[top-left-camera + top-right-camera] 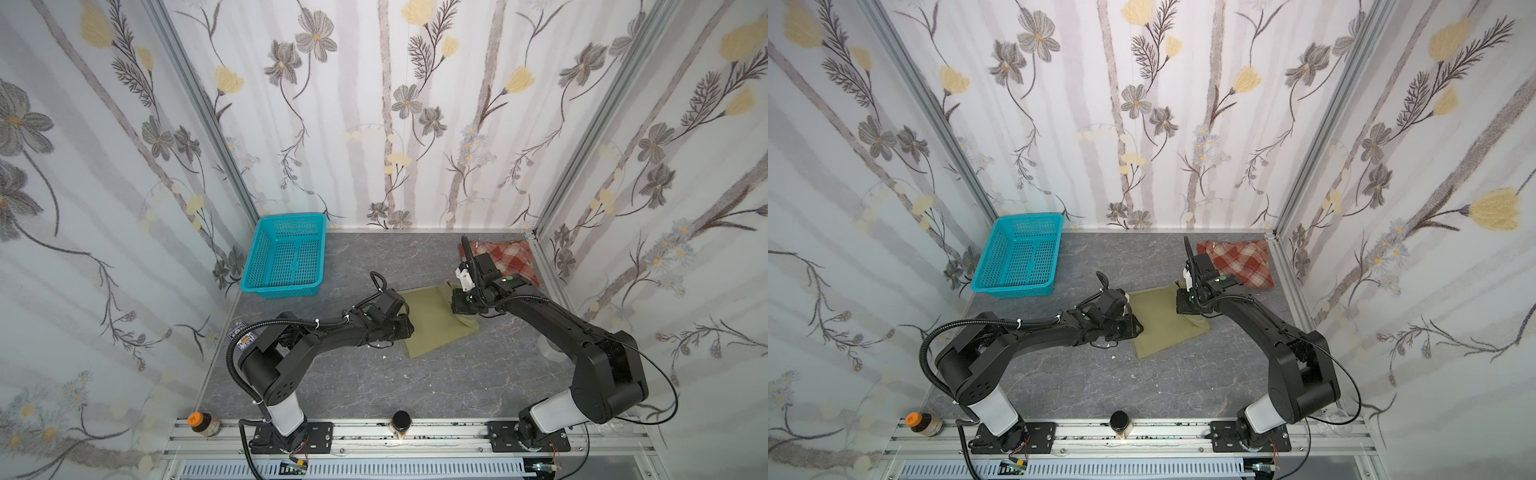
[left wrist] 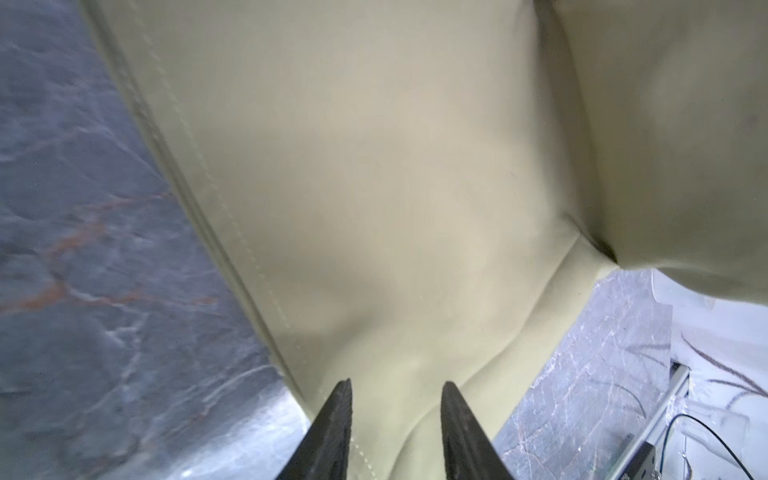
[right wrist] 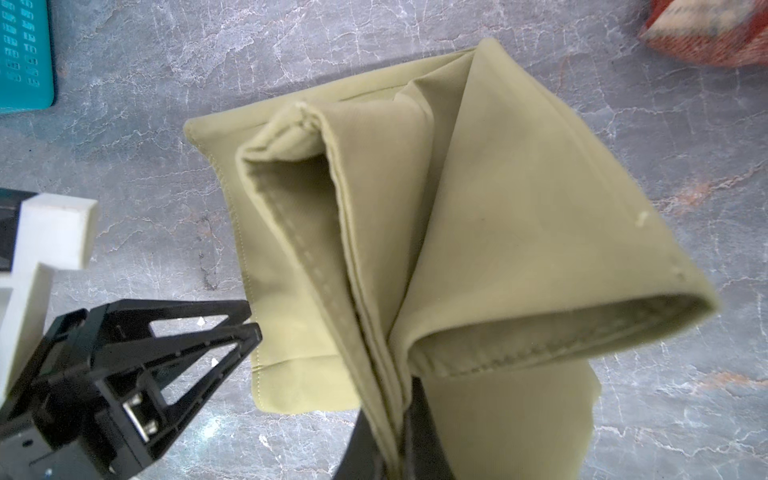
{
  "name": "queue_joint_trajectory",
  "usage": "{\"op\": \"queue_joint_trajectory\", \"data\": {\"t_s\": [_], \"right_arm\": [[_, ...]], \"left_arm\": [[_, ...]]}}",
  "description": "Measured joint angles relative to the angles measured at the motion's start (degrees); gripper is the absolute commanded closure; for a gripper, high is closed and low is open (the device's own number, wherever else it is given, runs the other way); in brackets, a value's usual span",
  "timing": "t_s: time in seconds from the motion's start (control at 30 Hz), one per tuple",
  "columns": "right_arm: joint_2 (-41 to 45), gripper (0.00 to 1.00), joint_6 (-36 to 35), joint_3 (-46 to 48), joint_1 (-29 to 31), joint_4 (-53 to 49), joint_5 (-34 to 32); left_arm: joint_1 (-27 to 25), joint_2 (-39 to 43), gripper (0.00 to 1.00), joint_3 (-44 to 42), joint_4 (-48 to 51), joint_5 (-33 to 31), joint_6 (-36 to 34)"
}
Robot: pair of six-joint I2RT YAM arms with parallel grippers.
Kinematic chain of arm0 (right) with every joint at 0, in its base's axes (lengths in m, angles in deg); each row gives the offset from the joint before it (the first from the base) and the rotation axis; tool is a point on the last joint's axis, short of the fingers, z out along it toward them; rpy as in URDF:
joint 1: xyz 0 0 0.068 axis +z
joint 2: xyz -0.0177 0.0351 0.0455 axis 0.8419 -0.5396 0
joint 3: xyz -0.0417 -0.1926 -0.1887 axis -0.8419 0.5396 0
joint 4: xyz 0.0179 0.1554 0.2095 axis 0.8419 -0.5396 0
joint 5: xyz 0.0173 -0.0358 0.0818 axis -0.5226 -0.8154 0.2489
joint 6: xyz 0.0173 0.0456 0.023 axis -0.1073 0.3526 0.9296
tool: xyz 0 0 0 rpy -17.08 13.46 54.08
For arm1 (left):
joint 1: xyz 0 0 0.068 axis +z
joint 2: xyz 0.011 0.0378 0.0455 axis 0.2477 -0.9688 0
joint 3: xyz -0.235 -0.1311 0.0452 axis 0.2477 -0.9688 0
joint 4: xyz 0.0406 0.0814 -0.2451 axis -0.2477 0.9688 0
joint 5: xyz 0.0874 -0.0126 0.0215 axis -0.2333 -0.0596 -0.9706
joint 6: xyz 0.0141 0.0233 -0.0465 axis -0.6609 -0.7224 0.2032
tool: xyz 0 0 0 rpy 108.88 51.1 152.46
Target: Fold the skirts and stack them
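Two grippers, one garment: right gripper pinched shut on a raised fold of the olive skirt, which lies mid-table. Left gripper part-open over its opposite hem, holding nothing. Plaid skirt lies behind, nearest the right gripper.

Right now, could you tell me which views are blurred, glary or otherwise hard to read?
Left wrist view: olive-green skirt soft and washed out, table smeared, glare beside the fingers. Right wrist view: the skirt's folds are sharp, the plaid skirt at the frame's edge blurred. Both top views: sharp and evenly lit.
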Motion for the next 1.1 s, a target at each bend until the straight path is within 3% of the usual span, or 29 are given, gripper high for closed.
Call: {"op": "queue_joint_trajectory", "data": {"t_s": [0.3,0.57,0.93,1.1], "right_arm": [[-0.17,1.00,0.00,-1.09,0.13,-0.33,-0.17],[-1.68,1.00,0.68,-2.97,2.16,-0.48,-0.44],[-3.39,1.00,2.99,-3.65,5.51,-0.42,-1.01],[-3.39,1.00,2.82,-5.40,5.22,-1.14,-3.04]], "left_arm": [[1.03,-3.41,0.72,0.85,0.24,-0.37,-2.58],[-1.70,-4.96,0.74,0.94,-2.08,-1.22,-2.21],[-4.11,-6.73,0.75,2.12,-4.50,-1.29,-0.44],[-3.98,-3.65,0.72,0.83,-2.19,-1.22,0.02]]}}
